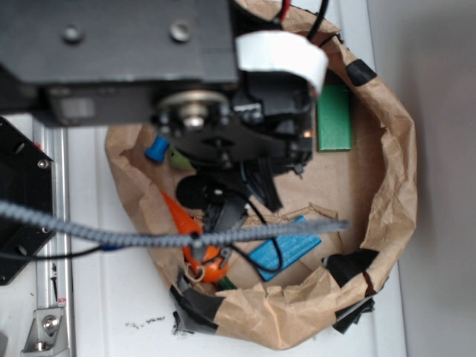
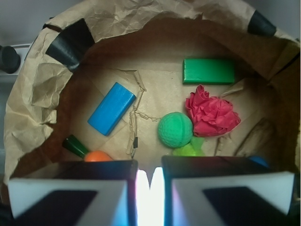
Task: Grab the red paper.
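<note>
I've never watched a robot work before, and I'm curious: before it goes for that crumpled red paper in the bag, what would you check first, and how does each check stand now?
1. Crumpled red paper wad in plain sight in the wrist view: ok.
2. Nothing lying on it: ok.
3. Room around it: not ok; the dimpled green ball sits close on one side.
4. Gripper lined up over it: not ok; the wad lies off to one side.
5. Fingers apart enough to take it: not ok; only a thin gap shows.
6. Tan paper bag wall out of the way: ok.
</note>
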Tool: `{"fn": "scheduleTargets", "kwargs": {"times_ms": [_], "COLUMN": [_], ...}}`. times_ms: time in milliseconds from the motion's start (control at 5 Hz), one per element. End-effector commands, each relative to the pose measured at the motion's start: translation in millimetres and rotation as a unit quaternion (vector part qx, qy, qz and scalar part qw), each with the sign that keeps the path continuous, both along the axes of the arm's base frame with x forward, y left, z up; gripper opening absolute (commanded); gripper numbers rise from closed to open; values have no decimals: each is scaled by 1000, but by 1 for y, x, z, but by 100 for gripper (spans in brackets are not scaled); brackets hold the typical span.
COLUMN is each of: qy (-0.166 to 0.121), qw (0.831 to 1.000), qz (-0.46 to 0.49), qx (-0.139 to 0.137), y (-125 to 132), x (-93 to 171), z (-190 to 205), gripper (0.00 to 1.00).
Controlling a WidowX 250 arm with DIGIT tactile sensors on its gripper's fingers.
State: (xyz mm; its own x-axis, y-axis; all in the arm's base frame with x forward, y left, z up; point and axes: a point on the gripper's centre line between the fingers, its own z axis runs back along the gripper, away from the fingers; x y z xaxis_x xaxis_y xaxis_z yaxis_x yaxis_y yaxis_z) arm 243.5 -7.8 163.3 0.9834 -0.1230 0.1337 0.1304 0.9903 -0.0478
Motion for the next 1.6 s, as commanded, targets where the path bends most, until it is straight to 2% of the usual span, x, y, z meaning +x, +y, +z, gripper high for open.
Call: {"fn": "scheduleTargets", "kwargs": {"times_ms": [0, 200, 400, 600, 800, 1000, 1200, 1400], "qy": [-43, -60, -36, -14, -3, 1, -28, -33], "qw": [998, 994, 986, 980, 981, 983, 989, 988], "qz": [40, 96, 151, 190, 192, 184, 147, 145], "qx": [29, 14, 55, 60, 34, 8, 8, 48], "y": [56, 79, 80, 80, 75, 66, 63, 69], "x": [27, 36, 36, 31, 34, 39, 47, 56], "z": [5, -34, -58, -75, -90, -111, -123, -133], "gripper": [78, 100, 100, 100, 100, 100, 100, 100]}}
